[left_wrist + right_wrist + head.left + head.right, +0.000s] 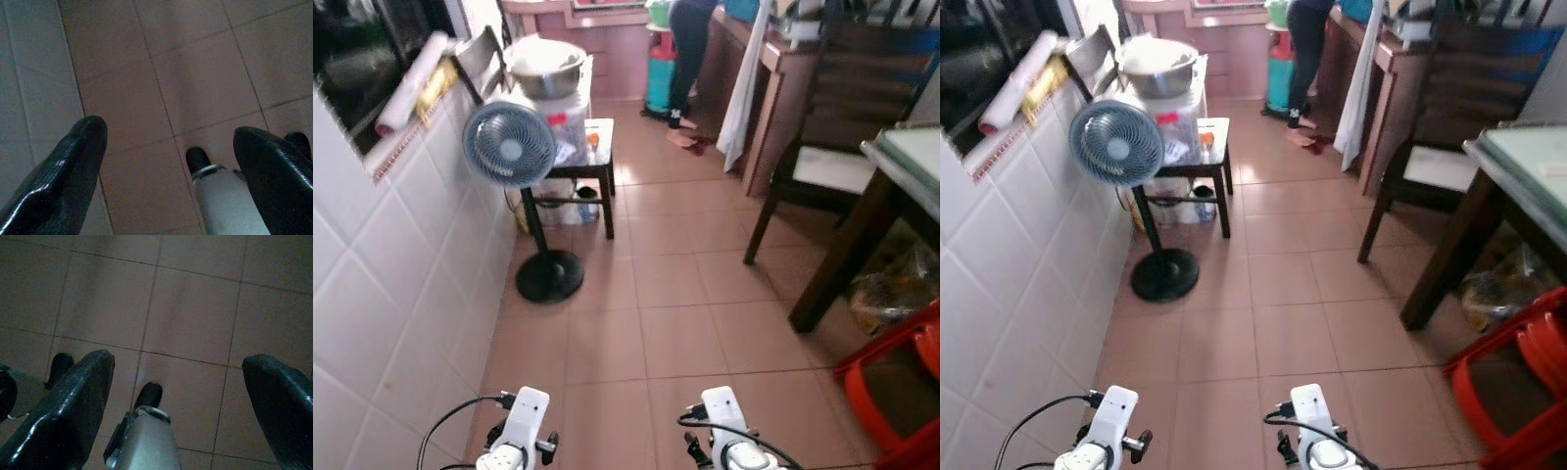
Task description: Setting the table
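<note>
A lane of tiled floor runs up the frame's middle, edged by the pedestal fan at left and the dining table at right. Left gripper and right gripper hang over the tiles, fingers spread, empty.

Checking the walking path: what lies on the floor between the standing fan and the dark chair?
Only bare tiled floor lies between the standing fan and the dark chair, in both eye views.

Home kitchen-dining area: tiled floor, standing fan, dining table, chair.
</note>
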Robot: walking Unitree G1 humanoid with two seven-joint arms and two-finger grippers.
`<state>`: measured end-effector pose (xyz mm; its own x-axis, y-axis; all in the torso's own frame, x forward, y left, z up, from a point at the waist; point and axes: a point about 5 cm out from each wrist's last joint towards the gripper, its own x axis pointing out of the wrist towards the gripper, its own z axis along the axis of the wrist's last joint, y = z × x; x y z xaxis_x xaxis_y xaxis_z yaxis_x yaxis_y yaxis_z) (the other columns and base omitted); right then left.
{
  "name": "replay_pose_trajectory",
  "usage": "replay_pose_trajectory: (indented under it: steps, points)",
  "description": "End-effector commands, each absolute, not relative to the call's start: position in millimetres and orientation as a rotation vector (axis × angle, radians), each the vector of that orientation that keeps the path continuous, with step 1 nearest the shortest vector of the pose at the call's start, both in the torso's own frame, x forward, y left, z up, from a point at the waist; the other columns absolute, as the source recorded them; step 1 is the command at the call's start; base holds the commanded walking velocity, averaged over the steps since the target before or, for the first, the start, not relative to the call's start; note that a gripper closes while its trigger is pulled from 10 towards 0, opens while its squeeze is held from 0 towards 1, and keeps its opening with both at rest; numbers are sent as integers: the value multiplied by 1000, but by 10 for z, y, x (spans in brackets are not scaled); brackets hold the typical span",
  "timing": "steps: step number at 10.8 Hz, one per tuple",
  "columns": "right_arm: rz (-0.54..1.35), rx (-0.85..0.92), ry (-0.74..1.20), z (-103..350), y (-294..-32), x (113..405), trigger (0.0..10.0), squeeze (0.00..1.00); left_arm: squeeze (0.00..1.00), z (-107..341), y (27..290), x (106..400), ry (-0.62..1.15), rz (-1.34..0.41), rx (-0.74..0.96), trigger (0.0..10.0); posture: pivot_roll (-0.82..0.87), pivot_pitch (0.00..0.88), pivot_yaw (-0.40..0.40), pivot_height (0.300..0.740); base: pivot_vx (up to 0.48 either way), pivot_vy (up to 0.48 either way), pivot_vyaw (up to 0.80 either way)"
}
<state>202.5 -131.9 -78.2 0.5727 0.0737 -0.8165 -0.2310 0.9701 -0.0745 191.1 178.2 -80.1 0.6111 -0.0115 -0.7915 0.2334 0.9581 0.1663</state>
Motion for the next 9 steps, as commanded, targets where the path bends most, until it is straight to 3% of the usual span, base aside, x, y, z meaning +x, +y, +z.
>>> replay_pose_trajectory:
  steps: [1,2,5,8,9]
  points:
    - [199,-186,928,-758,-1268,2065,10000,0,0,-787,1832,1927,900,-134,275,10000,-15,6,21,740,0,0,800]
    - [202,-188,929,-761,-1267,2059,10000,0,0,-793,1832,1913,902,-136,267,10000,-12,10,18,740,0,0,800]
    - [216,-205,928,-757,-1285,2067,10000,0,0,-789,1834,1919,897,-140,280,10000,-3,10,17,740,0,0,0]
    - [221,-206,921,-745,-1302,2089,10000,0,0,-785,1812,1938,902,-151,298,10000,-11,6,21,740,300,0,0]
    - [223,-208,920,-743,-1304,2092,10000,0,0,-784,1809,1941,902,-152,299,10000,-12,6,21,740,326,0,606]
